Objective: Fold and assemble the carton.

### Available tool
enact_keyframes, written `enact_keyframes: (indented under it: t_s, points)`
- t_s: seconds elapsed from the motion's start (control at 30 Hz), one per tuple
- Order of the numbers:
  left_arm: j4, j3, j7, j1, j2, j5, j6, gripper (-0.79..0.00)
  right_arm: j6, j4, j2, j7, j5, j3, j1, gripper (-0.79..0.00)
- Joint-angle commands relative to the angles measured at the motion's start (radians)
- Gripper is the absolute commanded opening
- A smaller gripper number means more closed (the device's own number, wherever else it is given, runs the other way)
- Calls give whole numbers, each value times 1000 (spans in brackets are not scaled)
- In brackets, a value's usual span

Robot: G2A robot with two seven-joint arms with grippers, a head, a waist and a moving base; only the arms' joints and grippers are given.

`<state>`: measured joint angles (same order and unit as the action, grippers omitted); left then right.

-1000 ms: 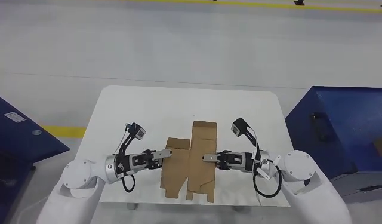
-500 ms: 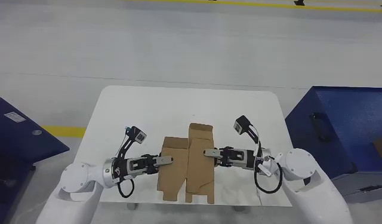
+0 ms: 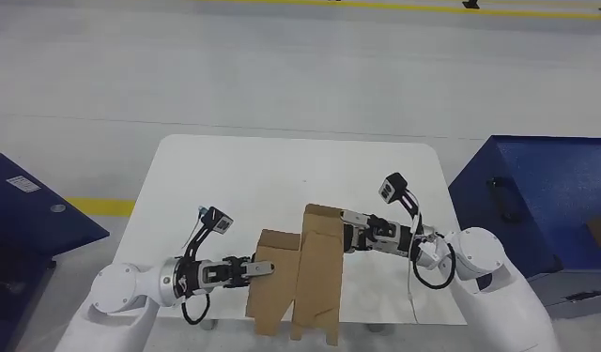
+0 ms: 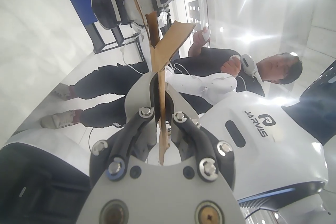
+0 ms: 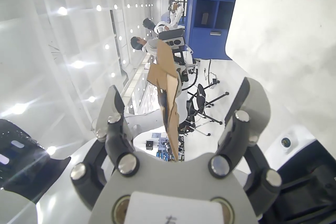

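While we hold it up: the carton [image 3: 299, 277] is flat and unopened, raised and tilted over the 6 o'clock edge of the table [image 3: 216, 174], its lower end hanging past the rim.
Left gripper [image 4: 159, 83]: at the carton's 9 o'clock side, fingers pinched tight on the board's edge. That's our only firm hold.
Right gripper [image 5: 181, 88]: at the carton's 2 o'clock corner, fingers spread wide, the board running edge-on through the gap. It looks clear of both sides, though we can't be sure from above.
Step, as we read it: we're lining up the second grasp so the two sides can be pulled apart into a tube.
Risk one: with one pinch carrying everything, the board could pivot or slide out, and from here it would drop past the table.
Risk two: if the right closes on both layers together, we'd clamp the carton shut rather than open it.
Risk three: closing off-square could crease a panel away from its score line.
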<state>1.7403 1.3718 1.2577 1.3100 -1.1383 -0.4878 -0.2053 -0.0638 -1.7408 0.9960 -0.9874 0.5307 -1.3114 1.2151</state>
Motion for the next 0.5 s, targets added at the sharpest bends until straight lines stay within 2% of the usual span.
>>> enact_keyframes:
  t_s: [0.0, 0.37, 0.4, 0.43, 0.47]
  points:
    - [3, -3, -7, 2, 1, 5, 1, -785, 5, -1, 2, 0, -15, 13, -12, -785]
    - [-9, -11, -6, -20, 9, -3, 17, -785, 19, 4, 5, 7, -56, 37, -41, -785]
    - [-14, -13, -13, -24, 10, -4, 19, -523, 21, 3, 5, 9, -71, 39, -44, -785]
    - [-16, -15, -21, -27, 10, -6, 17, -86, 26, 7, 4, 18, -91, 38, -48, -785]
    - [-18, -18, -20, -28, 10, -8, 19, 0, 33, 9, 4, 31, -115, 34, -53, -785]
